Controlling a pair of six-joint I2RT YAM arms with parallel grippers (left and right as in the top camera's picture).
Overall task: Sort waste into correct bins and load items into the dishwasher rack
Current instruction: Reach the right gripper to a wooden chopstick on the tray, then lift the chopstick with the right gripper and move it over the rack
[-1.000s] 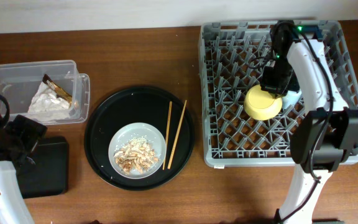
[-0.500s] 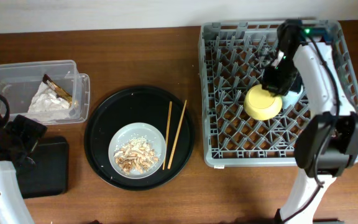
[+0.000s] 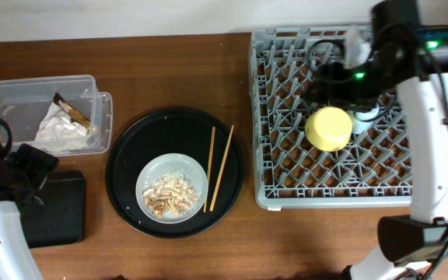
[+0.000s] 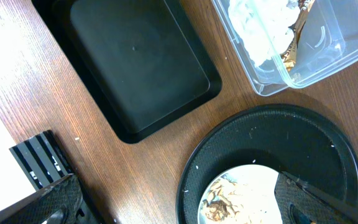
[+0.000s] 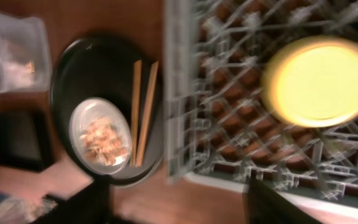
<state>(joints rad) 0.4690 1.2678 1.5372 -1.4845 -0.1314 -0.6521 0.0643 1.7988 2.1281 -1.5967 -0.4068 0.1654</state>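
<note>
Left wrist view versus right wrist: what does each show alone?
Left wrist only: the crumpled white paper napkin, sharp, inside the clear rectangular plastic tub. Right wrist only: the yellow bowl in the large grey plastic dishwasher rack. Both: that tub, the shallow black rectangular bin, round black tray and round white plate of beige food scraps.

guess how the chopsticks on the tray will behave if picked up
Probably stiff and light: the wooden chopsticks look thin and straight. Lying loose on the round black tray, they would likely roll or slide apart when nudged.
</note>
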